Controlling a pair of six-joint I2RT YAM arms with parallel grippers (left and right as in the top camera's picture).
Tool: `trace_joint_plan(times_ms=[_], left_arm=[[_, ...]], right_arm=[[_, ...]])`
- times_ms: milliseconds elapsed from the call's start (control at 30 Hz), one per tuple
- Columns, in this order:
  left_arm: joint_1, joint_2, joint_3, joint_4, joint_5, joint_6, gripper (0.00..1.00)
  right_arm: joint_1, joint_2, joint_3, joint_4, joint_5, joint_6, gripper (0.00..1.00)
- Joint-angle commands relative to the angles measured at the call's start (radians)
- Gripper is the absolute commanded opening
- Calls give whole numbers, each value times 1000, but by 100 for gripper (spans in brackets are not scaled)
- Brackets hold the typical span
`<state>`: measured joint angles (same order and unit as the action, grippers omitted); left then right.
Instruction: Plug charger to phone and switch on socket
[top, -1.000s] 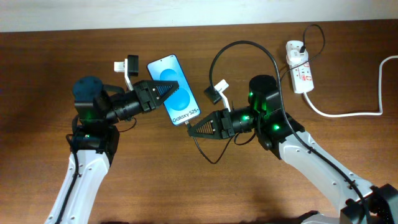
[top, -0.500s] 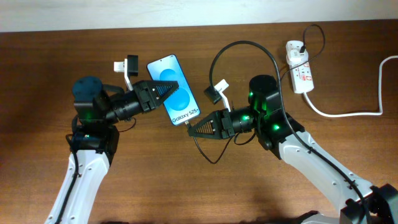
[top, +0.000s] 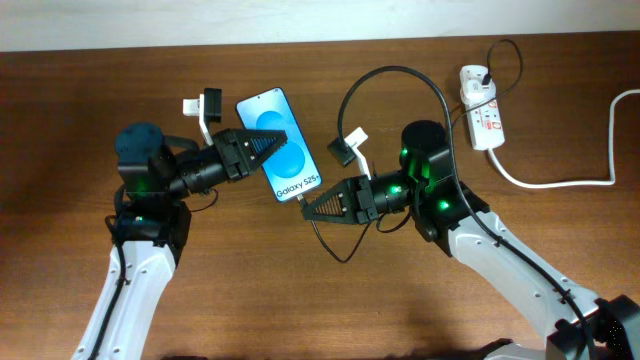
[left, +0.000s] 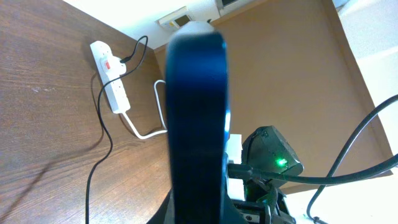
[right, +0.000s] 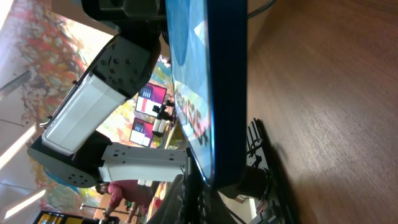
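The phone (top: 293, 163) has a blue screen and is held off the table, clamped from its left side by my left gripper (top: 266, 144). In the left wrist view the phone (left: 196, 112) shows edge-on and fills the middle. My right gripper (top: 309, 209) is at the phone's bottom end, shut on the plug tip of the thin black charger cable (top: 400, 70). The plug meets the phone's bottom edge; whether it is seated is hidden. The right wrist view shows the phone (right: 227, 93) edge-on just above the fingers. The white socket (top: 483, 108) lies at the back right.
The charger cable arcs from the socket over to the phone and loops slack above the table (top: 335, 250). The socket's thick white cord (top: 560, 183) runs off the right edge. The socket also shows in the left wrist view (left: 111, 78). The table's back edge meets a white wall.
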<state>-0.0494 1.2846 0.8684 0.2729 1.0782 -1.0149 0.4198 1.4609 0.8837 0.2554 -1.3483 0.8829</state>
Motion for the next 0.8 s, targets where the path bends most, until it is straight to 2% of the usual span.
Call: trace_joint_plan(times_ms=[0, 767], left_arm=[[-2, -10, 15, 2, 51, 5, 0], [33, -10, 15, 2, 107, 5, 0]], right_arm=[[4, 5, 7, 16, -1, -18, 4], [-29, 5, 7, 15, -1, -17, 4]])
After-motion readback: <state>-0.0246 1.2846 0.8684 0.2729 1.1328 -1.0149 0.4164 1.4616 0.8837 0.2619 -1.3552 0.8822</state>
